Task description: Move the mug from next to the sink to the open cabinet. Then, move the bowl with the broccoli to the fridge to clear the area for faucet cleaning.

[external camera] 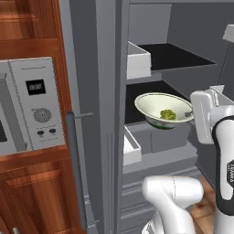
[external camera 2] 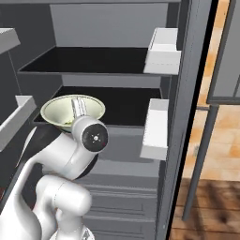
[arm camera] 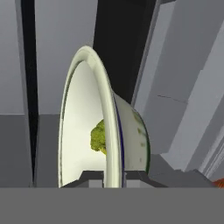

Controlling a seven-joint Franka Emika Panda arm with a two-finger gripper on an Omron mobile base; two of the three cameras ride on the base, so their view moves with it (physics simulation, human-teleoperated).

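The cream-white bowl (external camera: 153, 106) with a pale greenish rim hangs in front of the open fridge, level with its lower black shelf (external camera: 137, 93). A green broccoli (external camera: 167, 114) floret lies inside the bowl. My gripper (external camera: 191, 113) is shut on the bowl's right rim. From the right base view the bowl (external camera 2: 58, 112) sits just behind my wrist, with the gripper (external camera 2: 78, 108) clamped over its near rim. In the hand view the bowl (arm camera: 83, 127) stands edge-on, the broccoli (arm camera: 99, 138) against its inner wall, and the gripper (arm camera: 114, 176) pinches the rim.
The fridge has an upper black shelf (external camera: 183, 57) and white door bins (external camera: 137, 61) on either side (external camera 2: 161, 51). Drawers (external camera 2: 122, 206) lie below the shelves. A microwave (external camera: 32, 105) sits in reddish-brown wooden cabinet fronts (external camera: 27, 23) at the left.
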